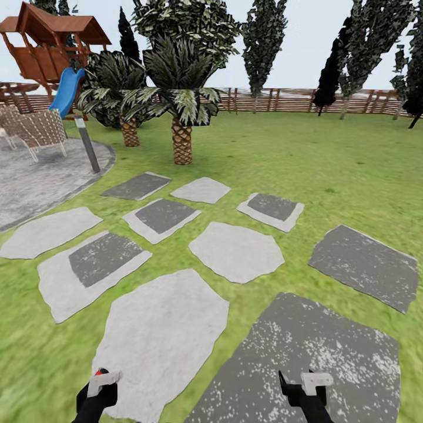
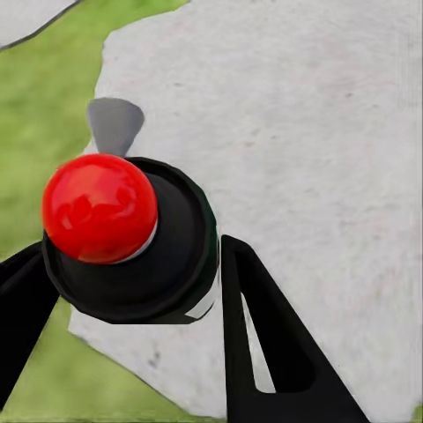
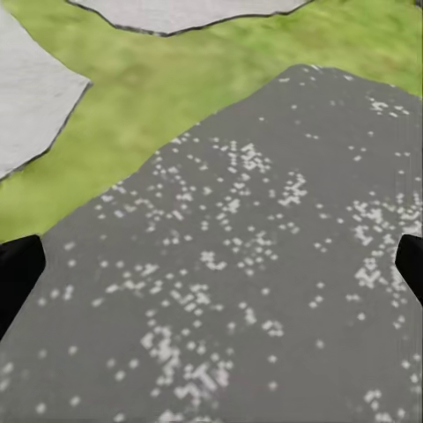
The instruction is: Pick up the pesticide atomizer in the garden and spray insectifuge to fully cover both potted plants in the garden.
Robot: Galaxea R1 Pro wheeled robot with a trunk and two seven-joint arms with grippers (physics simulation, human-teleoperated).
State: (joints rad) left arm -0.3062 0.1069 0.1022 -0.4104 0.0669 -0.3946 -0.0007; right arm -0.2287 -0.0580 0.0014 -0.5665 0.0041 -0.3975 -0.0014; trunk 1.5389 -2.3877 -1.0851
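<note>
Garden (image 1: 329, 158), stepping stones (image 1: 235, 251).
Left gripper (image 2: 132, 291) was clamped around the pesticide atomizer (image 2: 132, 238), red-capped; right gripper (image 3: 211, 264) was spread wide, empty, above a dark stone (image 3: 247, 264).

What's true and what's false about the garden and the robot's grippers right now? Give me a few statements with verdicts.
1. The left gripper is closed on the pesticide atomizer. True.
2. The right gripper grips a bottle. False: it is open and empty, above a dark speckled stepping stone.
3. A blue slide leans on the wooden playset. True.
4. The grey bollard lamp post stands among the stepping stones. False: it stands at the edge of the paved patio.
</note>
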